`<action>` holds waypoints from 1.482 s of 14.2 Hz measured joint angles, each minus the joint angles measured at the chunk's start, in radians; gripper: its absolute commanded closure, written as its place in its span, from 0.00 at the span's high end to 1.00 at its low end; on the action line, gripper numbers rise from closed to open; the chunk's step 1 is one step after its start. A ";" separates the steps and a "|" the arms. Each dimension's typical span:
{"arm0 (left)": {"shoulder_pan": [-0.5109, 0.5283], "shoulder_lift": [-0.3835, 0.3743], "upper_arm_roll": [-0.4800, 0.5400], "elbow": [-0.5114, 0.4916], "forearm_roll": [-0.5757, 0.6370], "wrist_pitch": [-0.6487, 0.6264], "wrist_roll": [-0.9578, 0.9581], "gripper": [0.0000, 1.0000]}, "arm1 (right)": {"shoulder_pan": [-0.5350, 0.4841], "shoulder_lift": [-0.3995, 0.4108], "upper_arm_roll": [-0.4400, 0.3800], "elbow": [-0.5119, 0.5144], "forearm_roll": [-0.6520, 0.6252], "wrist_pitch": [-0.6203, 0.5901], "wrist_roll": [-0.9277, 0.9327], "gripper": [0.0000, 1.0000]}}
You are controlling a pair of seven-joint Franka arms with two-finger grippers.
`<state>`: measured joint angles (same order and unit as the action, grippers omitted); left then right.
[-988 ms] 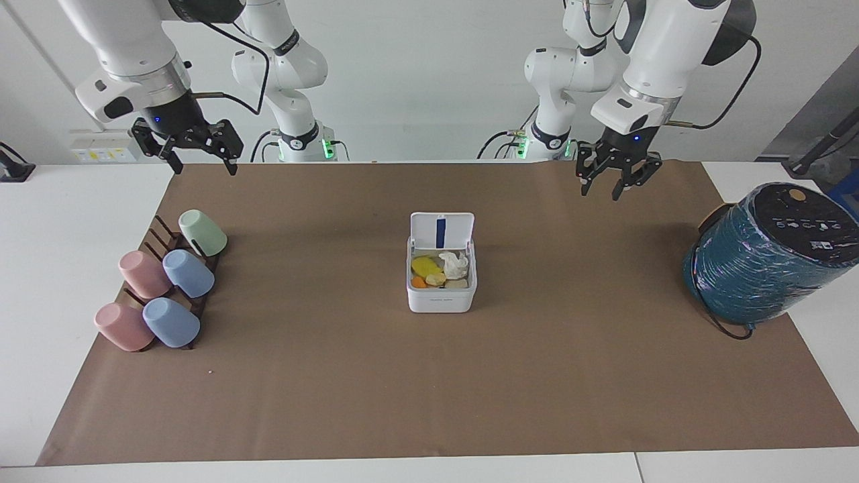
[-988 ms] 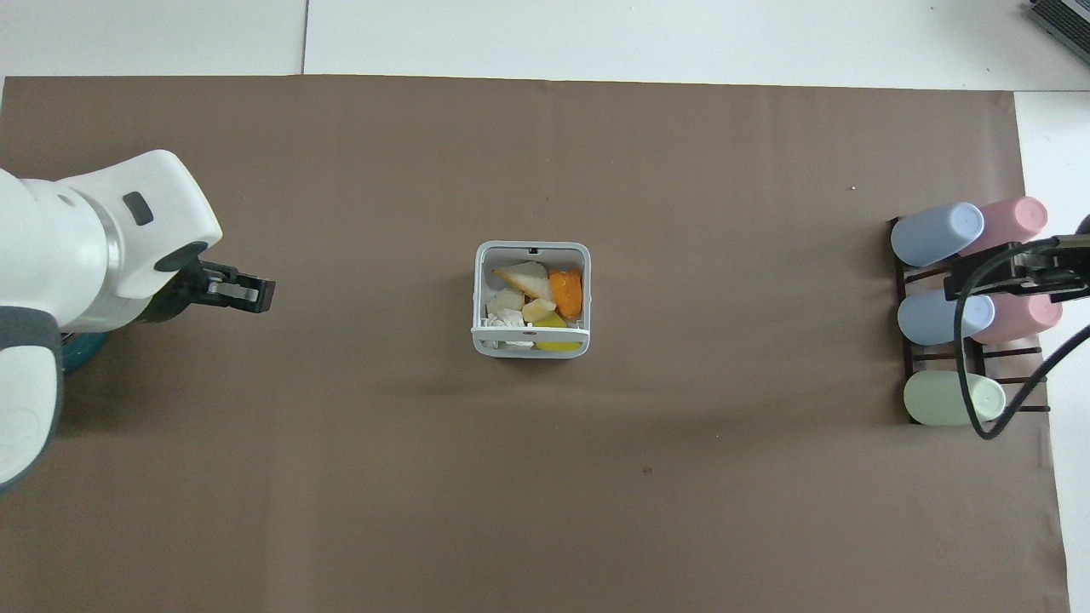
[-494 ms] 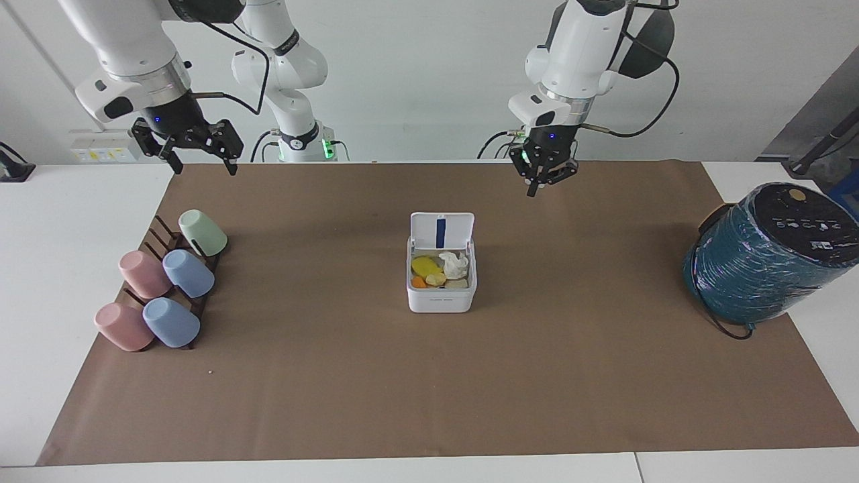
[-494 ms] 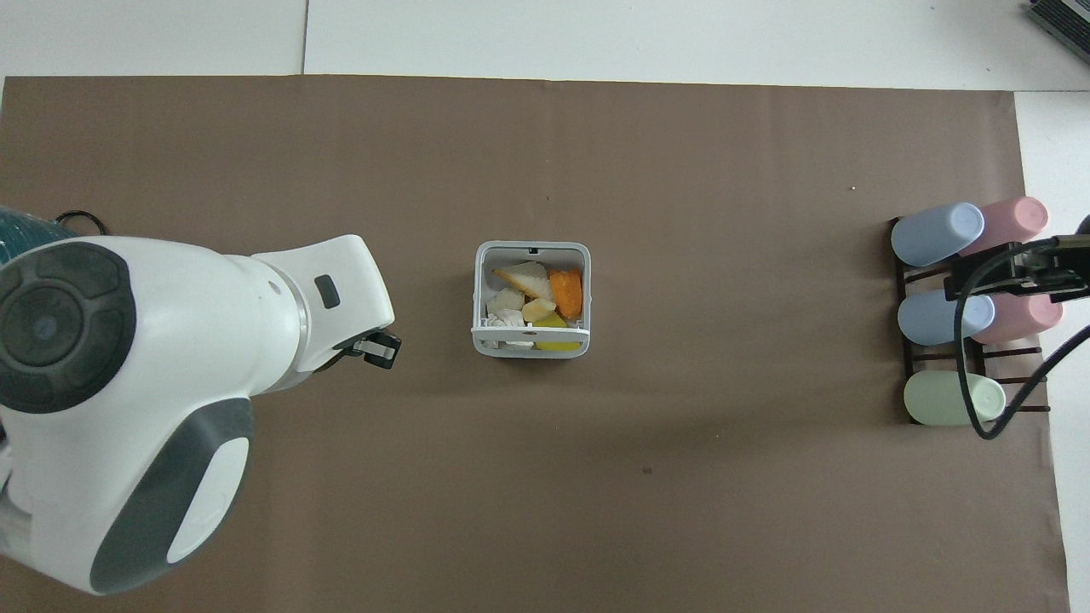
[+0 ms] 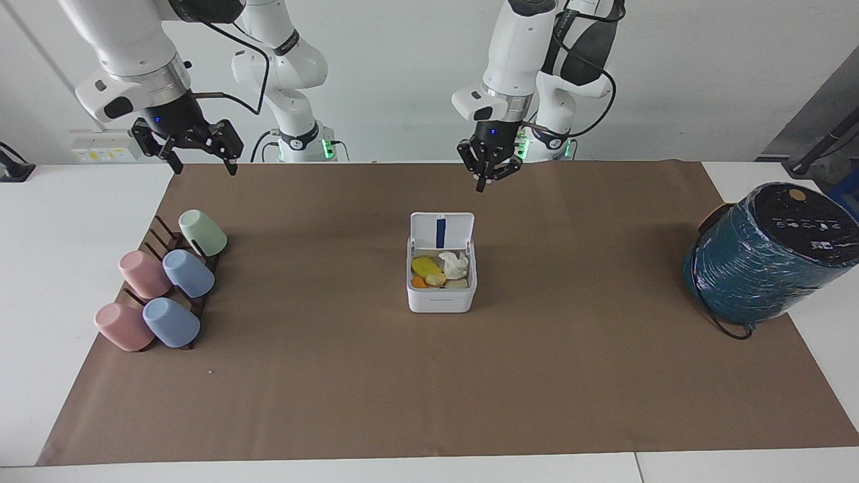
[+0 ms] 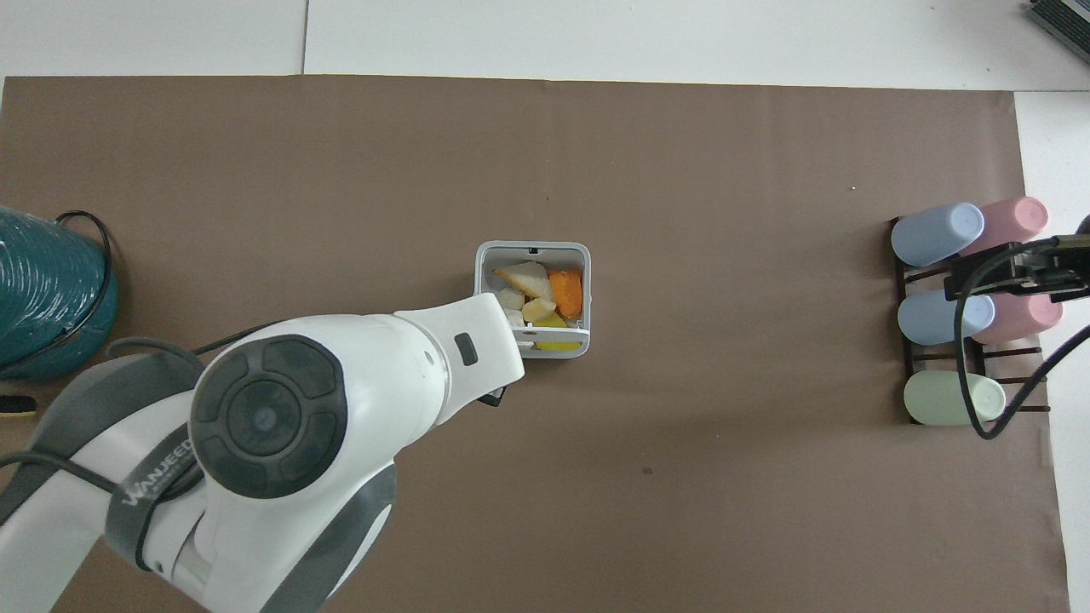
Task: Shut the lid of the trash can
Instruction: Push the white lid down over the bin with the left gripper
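Note:
The trash can is a small white square box at the middle of the brown mat, with food scraps and crumpled paper inside. Its lid stands upright and open on the edge nearer to the robots, blue stripe showing. In the overhead view the can is partly covered by the left arm, and the lid shows edge-on. My left gripper hangs in the air over the mat, close to the lid's side of the can and not touching it. My right gripper is open and empty, raised over the mat's corner near the cup rack.
A large teal wrapped cylinder with a black top lies at the left arm's end of the table, also in the overhead view. A dark rack with several pastel cups stands at the right arm's end.
My left arm has swung from the teal cylinder's end toward the middle and now hangs near the open lid. The right arm and the lid have not moved.

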<state>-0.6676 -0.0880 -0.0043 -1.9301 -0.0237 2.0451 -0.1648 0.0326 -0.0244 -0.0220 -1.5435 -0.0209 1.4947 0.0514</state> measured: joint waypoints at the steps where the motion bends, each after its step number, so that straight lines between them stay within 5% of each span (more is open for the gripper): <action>1: -0.020 0.018 0.000 0.000 0.000 0.025 -0.020 0.00 | 0.000 0.000 0.000 0.000 0.000 0.000 0.000 1.00; 21: -0.006 0.343 0.022 0.052 0.000 0.520 -0.085 0.00 | 0.000 0.000 0.000 0.000 0.000 0.000 0.000 1.00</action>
<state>-0.6738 0.2550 0.0179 -1.8784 -0.0237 2.5647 -0.2498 0.0326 -0.0244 -0.0220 -1.5435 -0.0209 1.4947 0.0514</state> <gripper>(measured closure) 0.991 0.000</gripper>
